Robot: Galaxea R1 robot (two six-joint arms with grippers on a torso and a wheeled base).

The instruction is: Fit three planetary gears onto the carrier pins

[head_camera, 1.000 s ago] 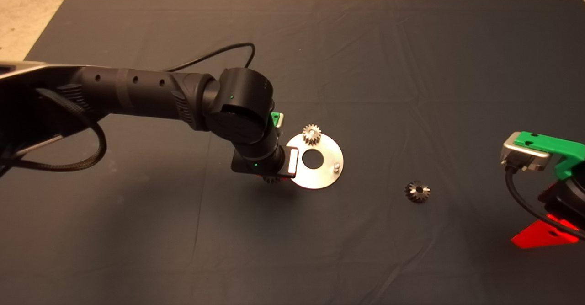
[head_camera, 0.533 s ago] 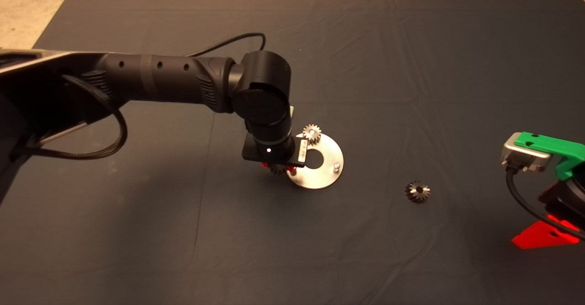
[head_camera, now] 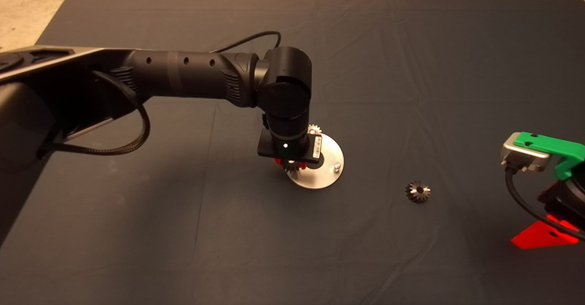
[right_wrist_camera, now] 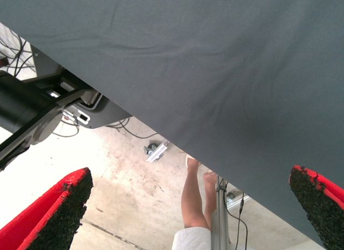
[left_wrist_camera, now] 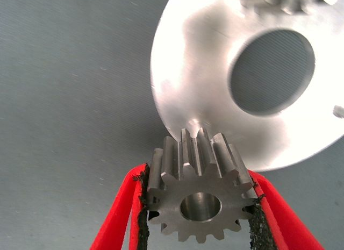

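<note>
Since the earlier frame your left arm has shifted only slightly, and the left gripper now hangs over the disc's near edge, fingers pinching a gear bore-down. Its pin lies just ahead, toward the centre hole. One gear is seated; another lies nearer the parked, spread right gripper.

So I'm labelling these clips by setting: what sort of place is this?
Probably a robotics lab or test bench: a dark mat over a table, a bare concrete floor with loose cables, and a person's leg beside the rig.
</note>
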